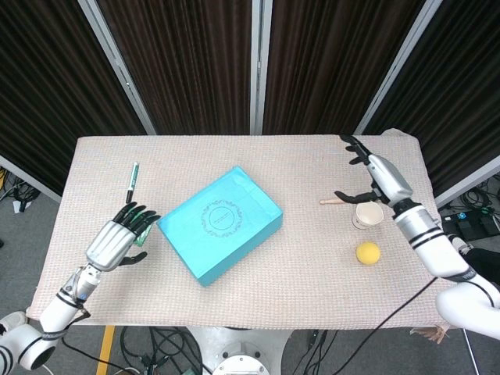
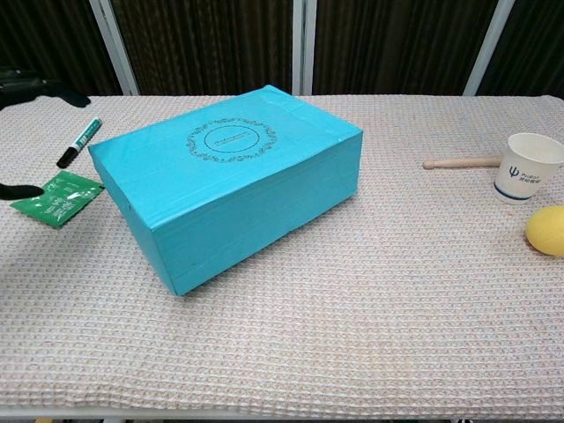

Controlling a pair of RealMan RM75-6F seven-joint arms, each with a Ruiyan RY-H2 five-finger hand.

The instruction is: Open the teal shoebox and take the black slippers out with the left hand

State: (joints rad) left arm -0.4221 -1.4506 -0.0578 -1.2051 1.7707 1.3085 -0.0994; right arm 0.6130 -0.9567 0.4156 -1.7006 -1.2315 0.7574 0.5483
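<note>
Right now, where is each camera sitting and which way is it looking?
Head view: up high, looking down on the whole table; shows both arms, left hand beside the teal shoebox, right hand above the paper cup.
Chest view: low at the table's near edge, looking across at the curtains; only dark fingertips of the left hand show at the left edge.
Both share the shoebox, marker, green packet, cup and yellow ball.

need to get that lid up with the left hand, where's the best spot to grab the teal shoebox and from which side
Probably the lid's edge at the corner nearest the left hand, coming in from the robot's left. The teal shoebox lies closed and flat, turned at an angle, so that corner points toward the open hand beside it. No lid seam shows clearly in either view, so the hinge side is uncertain. The right hand is raised well away.
</note>
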